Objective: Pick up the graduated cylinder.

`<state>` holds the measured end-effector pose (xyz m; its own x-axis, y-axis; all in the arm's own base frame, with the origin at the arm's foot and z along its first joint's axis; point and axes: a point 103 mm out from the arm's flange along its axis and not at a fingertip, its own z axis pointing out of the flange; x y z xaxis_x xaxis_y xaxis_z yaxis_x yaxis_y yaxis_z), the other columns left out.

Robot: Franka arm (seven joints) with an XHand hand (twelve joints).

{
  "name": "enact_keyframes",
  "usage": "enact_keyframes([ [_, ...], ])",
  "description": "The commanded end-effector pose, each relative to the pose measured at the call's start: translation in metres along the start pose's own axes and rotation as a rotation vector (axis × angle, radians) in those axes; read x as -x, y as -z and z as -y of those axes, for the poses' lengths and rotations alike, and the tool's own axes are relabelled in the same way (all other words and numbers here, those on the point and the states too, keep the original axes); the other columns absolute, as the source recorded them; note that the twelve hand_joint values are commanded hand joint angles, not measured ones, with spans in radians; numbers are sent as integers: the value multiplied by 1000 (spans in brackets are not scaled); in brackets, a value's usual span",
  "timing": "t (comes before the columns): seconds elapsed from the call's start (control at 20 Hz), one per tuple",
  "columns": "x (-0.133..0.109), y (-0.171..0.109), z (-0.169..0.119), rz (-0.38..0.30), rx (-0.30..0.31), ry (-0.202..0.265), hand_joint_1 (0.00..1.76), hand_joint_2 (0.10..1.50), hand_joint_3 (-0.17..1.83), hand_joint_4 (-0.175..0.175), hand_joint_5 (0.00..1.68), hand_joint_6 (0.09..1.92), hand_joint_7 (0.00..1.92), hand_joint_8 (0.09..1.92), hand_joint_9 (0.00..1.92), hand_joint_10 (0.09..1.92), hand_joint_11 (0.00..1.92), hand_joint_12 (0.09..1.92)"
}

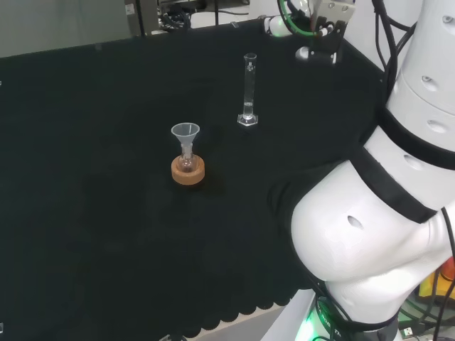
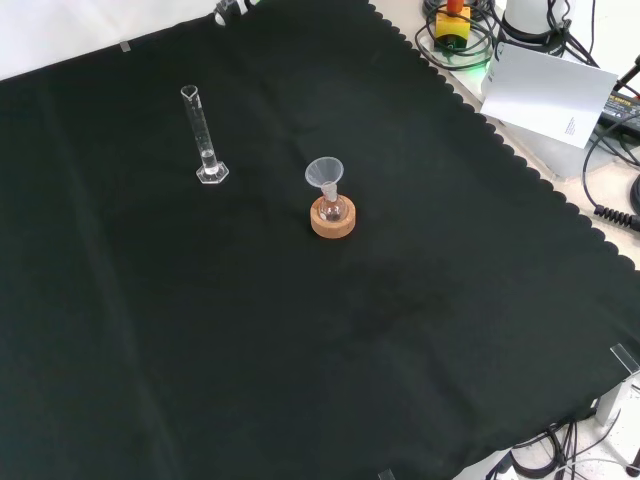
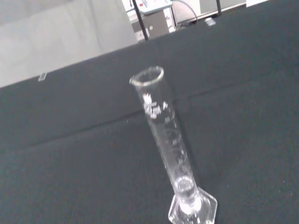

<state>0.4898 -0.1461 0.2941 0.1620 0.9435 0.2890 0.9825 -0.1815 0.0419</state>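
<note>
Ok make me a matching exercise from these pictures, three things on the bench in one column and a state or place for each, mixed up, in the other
Things:
1. graduated cylinder
2. funnel
3. cork ring

States or places:
A. sits stem down in the small flask
B. lies flat on the cloth beneath the small flask
C. stands upright by itself on a flat clear foot

Pairs: 1-C, 2-A, 3-B

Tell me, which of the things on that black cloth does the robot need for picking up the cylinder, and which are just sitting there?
Needed for the job:
- graduated cylinder, standing upright, untouched

Just lying about:
- small flask with funnel in its neck
- cork ring under that flask
</note>
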Motion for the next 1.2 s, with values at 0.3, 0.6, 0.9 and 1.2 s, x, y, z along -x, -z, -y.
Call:
enact_keyframes([
  [0.3, 28, -113, -24, -202, -79, 54, 555, 990, 232, -26, 225, 87, 1, 517, 147, 701, 0, 1390],
  [0.6, 38, -125, -22, -305, -26, 125, 574, 961, 272, -30, 261, 87, 54, 586, 236, 695, 37, 1395],
  [0.9, 49, -137, -15, -377, -23, 182, 601, 928, 299, -25, 289, 87, 98, 605, 309, 676, 89, 1377],
  [1.2, 48, -153, -21, -452, -65, 219, 733, 867, 335, -28, 316, 87, 160, 612, 369, 645, 124, 1360],
])
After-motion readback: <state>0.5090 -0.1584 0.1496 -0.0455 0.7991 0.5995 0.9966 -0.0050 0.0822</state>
